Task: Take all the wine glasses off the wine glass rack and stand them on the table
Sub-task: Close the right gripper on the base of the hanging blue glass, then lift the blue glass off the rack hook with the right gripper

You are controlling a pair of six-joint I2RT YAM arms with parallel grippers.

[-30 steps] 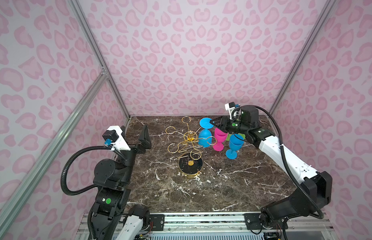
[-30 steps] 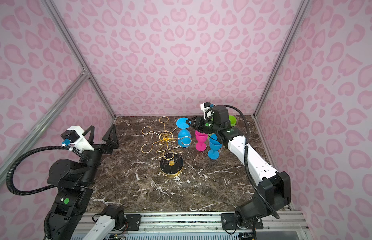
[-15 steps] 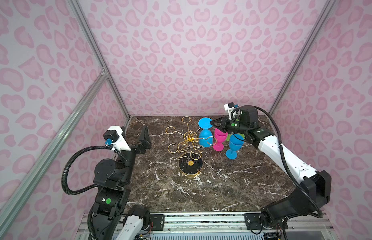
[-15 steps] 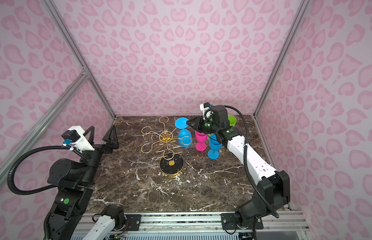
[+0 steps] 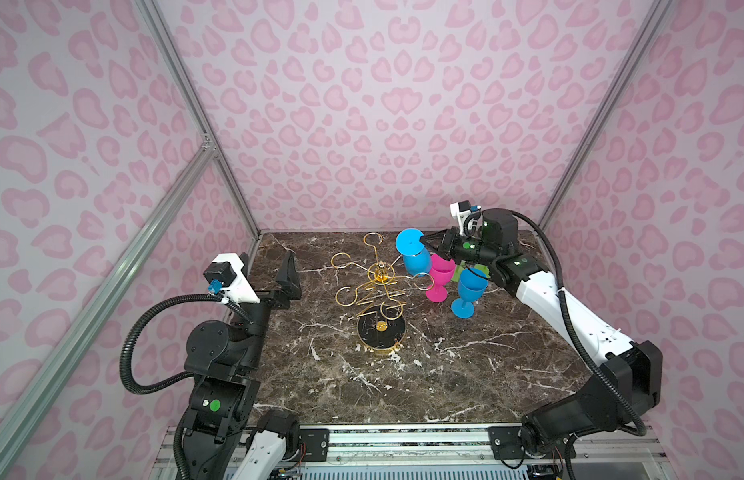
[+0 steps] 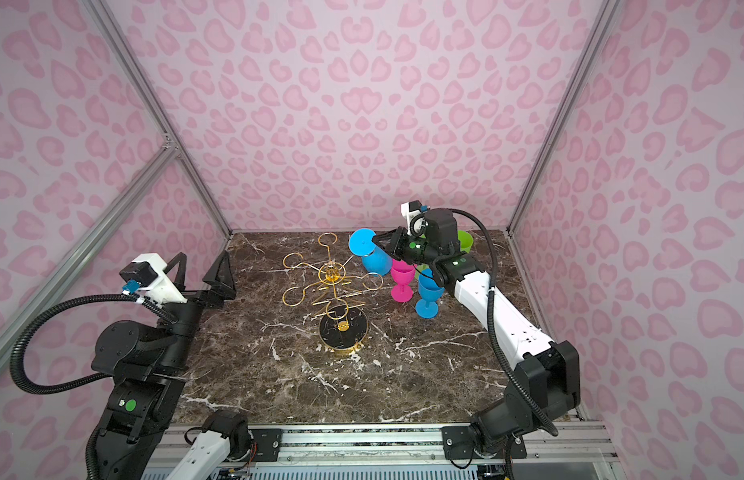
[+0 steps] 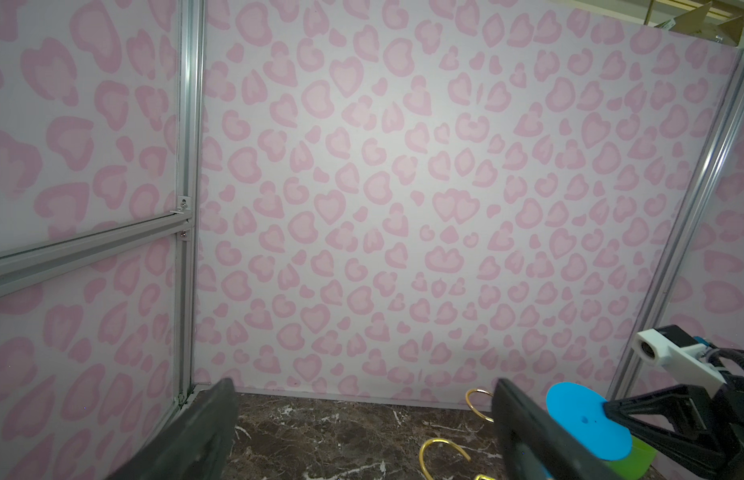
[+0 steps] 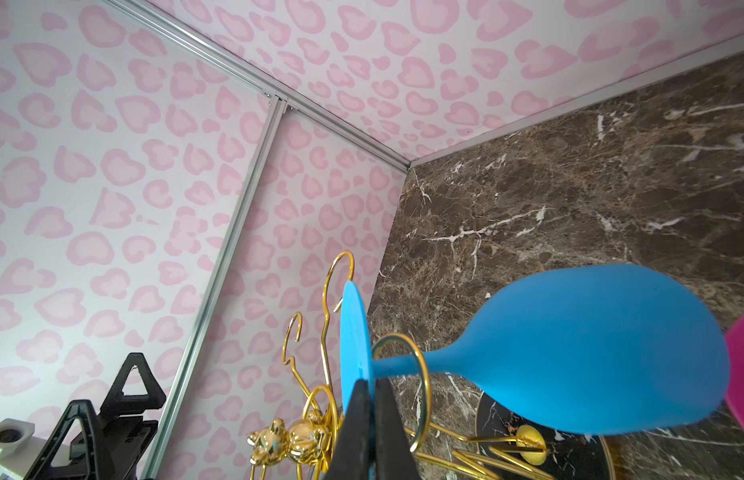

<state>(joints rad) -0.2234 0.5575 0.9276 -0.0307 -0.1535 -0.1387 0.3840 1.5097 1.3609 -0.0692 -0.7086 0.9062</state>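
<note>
The gold wire wine glass rack [image 5: 380,274] stands mid-table on its round black base [image 5: 380,330]; its hub [image 6: 331,273] shows in both top views. A blue wine glass [image 5: 418,262] hangs upside down from its right arm, stem in the hook [image 8: 420,374], foot [image 8: 353,345] on top. My right gripper [image 5: 423,240] is shut on the edge of that foot, its jaws pinching the disc [image 8: 372,386]. My left gripper [image 6: 202,270] stands open at the table's left edge, far from the rack, with nothing between its fingers [image 7: 362,440].
A pink glass [image 5: 440,276] and a second blue glass [image 5: 470,291] stand upright just right of the rack, under my right arm. A green glass [image 6: 465,241] sits behind them near the back right corner. Pink patterned walls close in three sides.
My right gripper's jaws have closed onto the foot of the hanging blue glass. The left arm has not moved.
</note>
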